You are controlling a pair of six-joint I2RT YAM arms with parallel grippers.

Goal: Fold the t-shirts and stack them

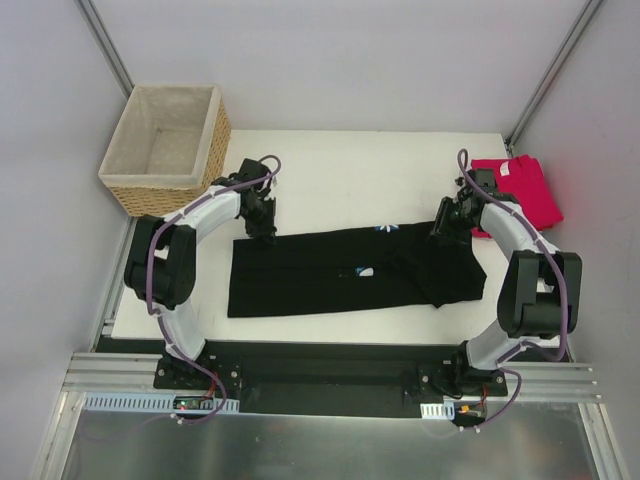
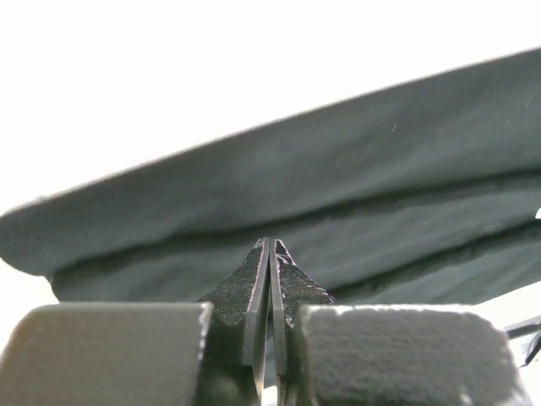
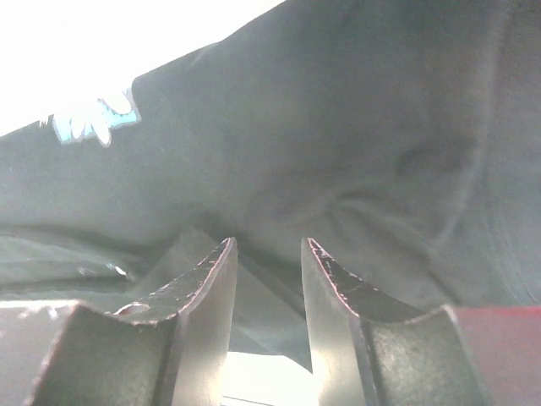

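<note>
The black shirt (image 1: 330, 275) lay across the middle of the white table (image 1: 350, 170) as a long band running left to right, seemingly already folded lengthwise, with a bit of its blue and white print (image 1: 385, 228) showing at the upper edge. The red shirt (image 1: 525, 190) sat folded at the upper right of the frame, right at the table's edge.

The left gripper (image 1: 263, 228) was down at the band's upper left corner. In the left wrist view its jaws were pressed flat together against the near hem. Whether a fold of cloth was caught between them could not be told. That corner looked like the natural place to take hold for carrying one end over the other.

The right gripper (image 1: 447, 228) was at the upper edge near the right end, where the cloth bunched around a sleeve. Its jaws stood partly apart with nothing clamped and dark cloth just ahead of the tips, probably lined up to take the matching edge.

The wicker basket (image 1: 170, 195) stood at the upper left, near the left arm but clear of the shirt. The red shirt lay just behind the right gripper, so a wide swing there could have disturbed it.
</note>
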